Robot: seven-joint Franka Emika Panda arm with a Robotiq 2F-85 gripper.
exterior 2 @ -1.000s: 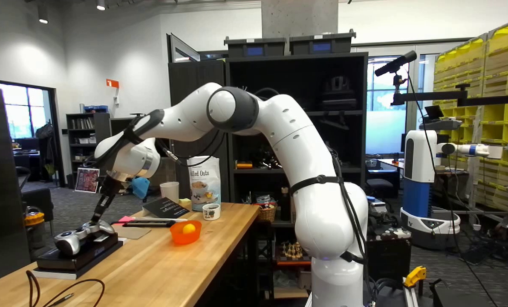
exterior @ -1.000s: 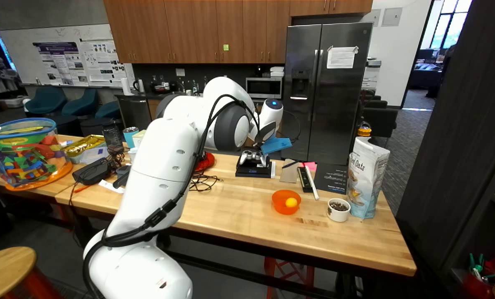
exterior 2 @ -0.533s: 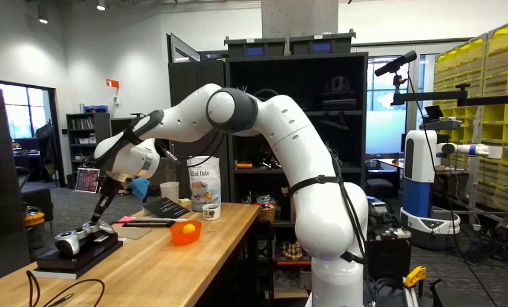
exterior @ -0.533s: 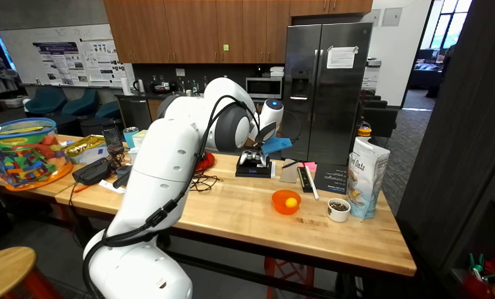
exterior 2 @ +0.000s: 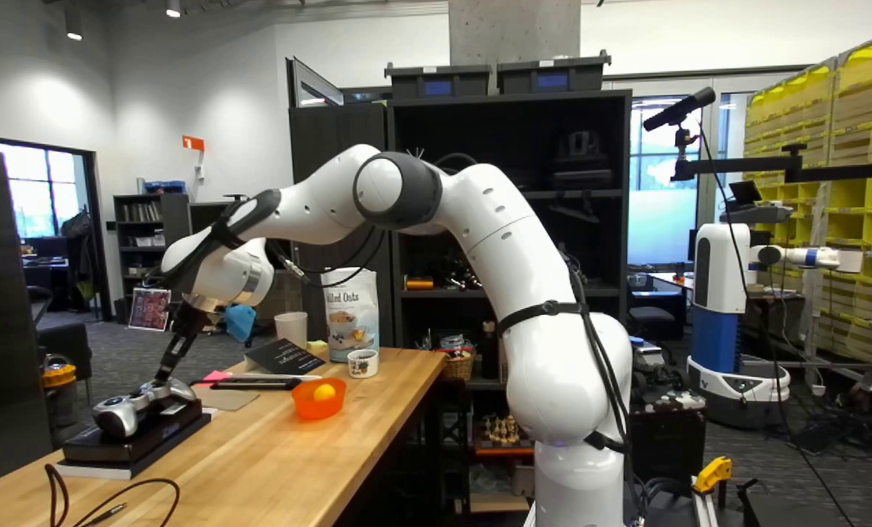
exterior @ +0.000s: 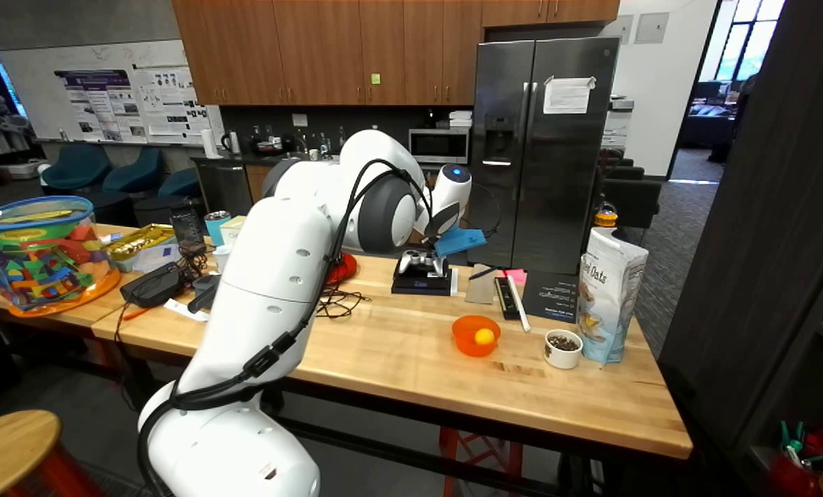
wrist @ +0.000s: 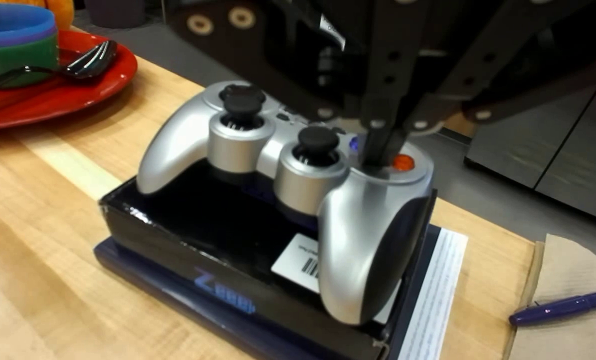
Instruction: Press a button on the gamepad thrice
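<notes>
The gamepad (wrist: 298, 155) is silver with black grips and two black thumbsticks. It lies on a black box (wrist: 218, 265); it also shows in both exterior views (exterior: 420, 262) (exterior 2: 125, 411). My gripper (wrist: 378, 159) comes in from the top of the wrist view. It is shut and empty, its two fingers side by side. The fingertips are down at the round button cluster, between a blue button (wrist: 354, 143) and an orange button (wrist: 403, 162), and seem to touch its face. They hide what lies under them. In an exterior view the gripper (exterior 2: 162, 379) points down onto the gamepad's far end.
A red plate (wrist: 88, 95) with stacked bowls stands beside the gamepad. A pen (wrist: 563, 308) lies on brown cardboard (wrist: 573, 270) on its other side. An orange bowl (exterior: 476, 345) with a ball, a white cup (exterior: 563, 348) and an oats bag (exterior: 608, 304) stand further along.
The arm's elbow has sunk very slightly. The gripper stays at the same spot on the gamepad, and the gamepad has not visibly moved.
</notes>
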